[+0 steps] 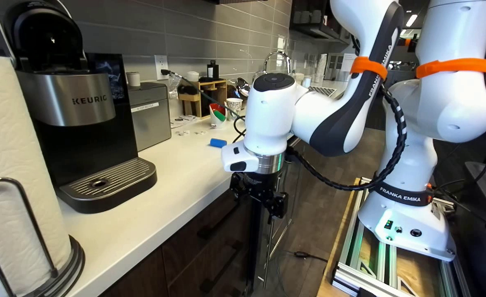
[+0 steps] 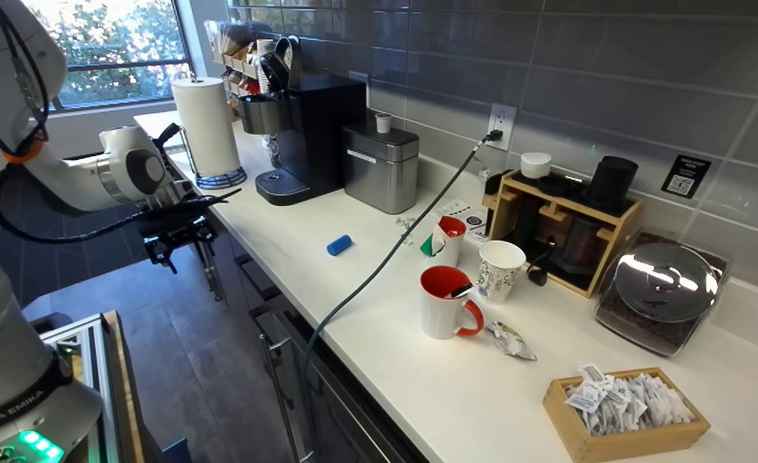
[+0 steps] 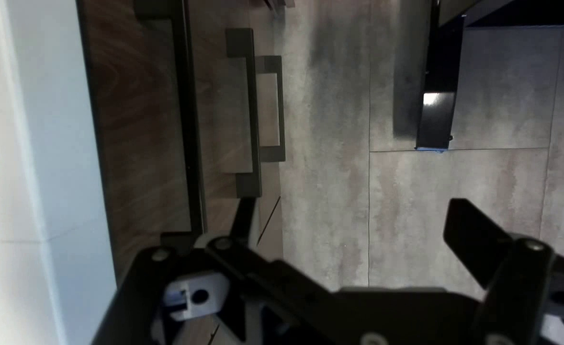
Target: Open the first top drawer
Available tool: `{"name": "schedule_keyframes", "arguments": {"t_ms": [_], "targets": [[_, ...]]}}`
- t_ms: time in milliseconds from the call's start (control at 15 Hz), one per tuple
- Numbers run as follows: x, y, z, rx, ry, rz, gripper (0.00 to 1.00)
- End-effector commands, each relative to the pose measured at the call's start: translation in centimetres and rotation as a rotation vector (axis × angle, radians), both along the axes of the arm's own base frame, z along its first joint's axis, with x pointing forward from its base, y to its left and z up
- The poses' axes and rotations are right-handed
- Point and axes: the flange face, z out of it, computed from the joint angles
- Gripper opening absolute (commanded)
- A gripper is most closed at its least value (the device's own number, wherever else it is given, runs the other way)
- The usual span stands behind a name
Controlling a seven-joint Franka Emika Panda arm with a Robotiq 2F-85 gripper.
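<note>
Top drawer [image 3: 133, 120] looks closed, dk brown front under the front edge of the worktop [image 1: 193, 165]. Its blk handle [image 3: 188, 120] shows in wrist view, one end partly behind the gripper [image 3: 353, 215]. Jaws spread wide, floor [image 3: 330, 167] visible btwn them; can't tell if the drawer-side jaw touches the 2nd handle [image 3: 253, 115]. Gripper points down just beside the worktop's front edge, per both ext. views. Up top: paper towel roll [image 2: 206, 128] by the front edge, coffee maker [image 2: 327, 128] near it, blue cylinder [image 2: 339, 245] approx. midway btwn front & back edges, red-handled mug [image 2: 438, 315] farther along.
</note>
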Motion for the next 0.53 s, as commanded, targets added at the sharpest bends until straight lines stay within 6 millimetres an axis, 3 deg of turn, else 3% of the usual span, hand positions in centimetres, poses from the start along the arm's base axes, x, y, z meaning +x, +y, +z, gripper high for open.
{"name": "schedule_keyframes", "arguments": {"t_ms": [0,200,467], "targets": [[0.1,-0.2,-0.1,-0.004,0.004,-0.002,1.0],[0.2,-0.1,0.1,0.009,-0.012,-0.013,1.0],[-0.3,1.8,-1.2,0.214,-0.029,-0.039,1.0]]}}
